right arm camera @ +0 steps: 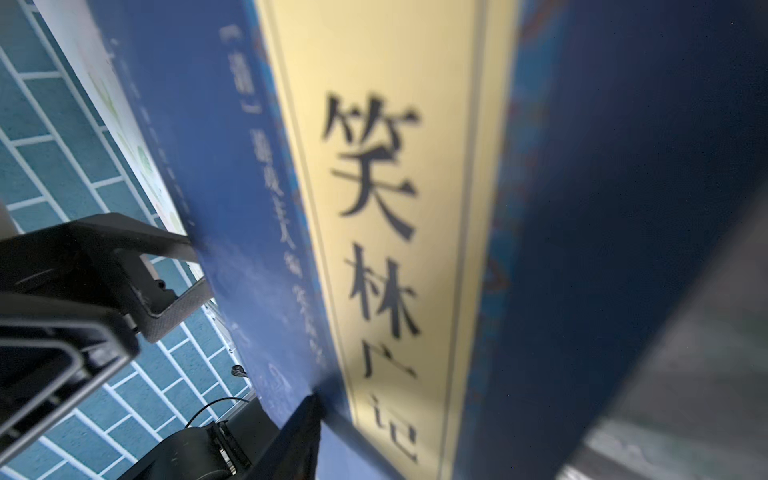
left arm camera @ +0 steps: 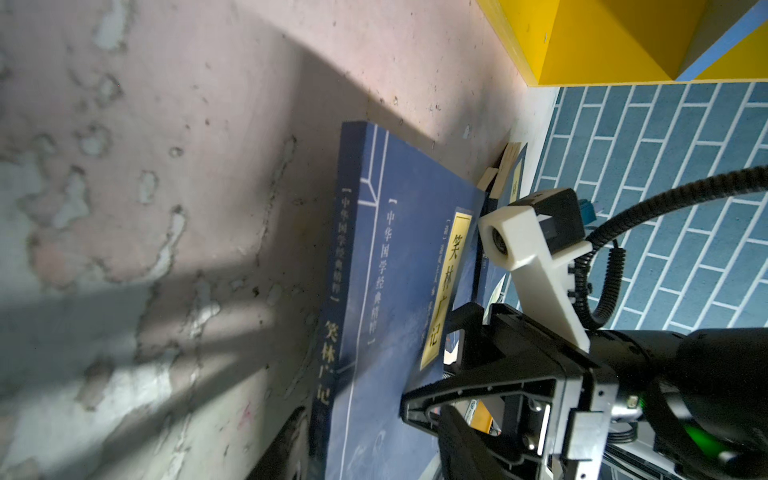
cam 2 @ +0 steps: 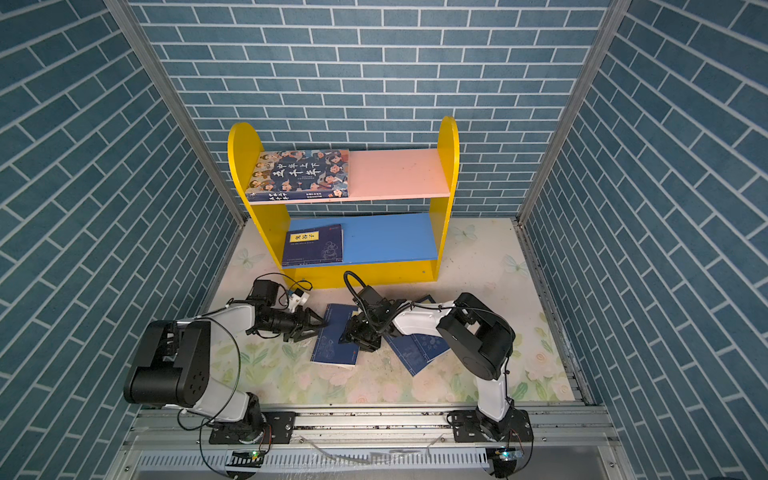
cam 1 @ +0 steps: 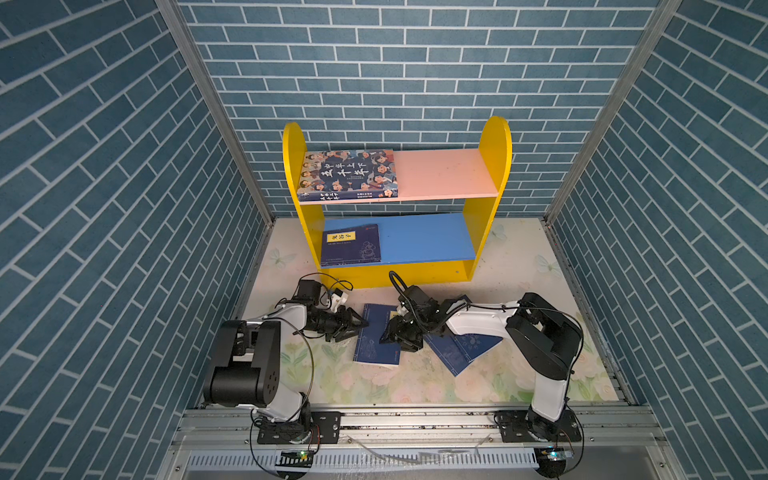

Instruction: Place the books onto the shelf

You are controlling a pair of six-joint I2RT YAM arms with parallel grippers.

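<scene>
Two claws at one thin navy book (cam 1: 374, 347) (left arm camera: 395, 257) on the counter (cam 1: 415, 384).

Right of the left claw (cam 1: 360, 326) (cam 2: 318, 325), part open, gripping nothing, tips at the spine edge: that book, yellow title label (right arm camera: 386, 249) up. On its cover, the right claw (cam 1: 397, 338) (left arm camera: 432, 365), fingers spread, tips pressed beside the label, holding nothing. Right of that claw, under its arm: more thin navy books (cam 1: 453, 355), overlapping. Beyond both claws, the shelf (cam 1: 494, 166), with the thick cartoon-faced book (cam 1: 349, 172) on the pink upper board (cam 1: 444, 172) and another navy book (cam 1: 351, 247) on the blue lower board (cam 1: 428, 239), each at the end nearer the left claw. Floral covering on the counter; blue brick-pattern walls (cam 1: 415, 62) on three sides.
</scene>
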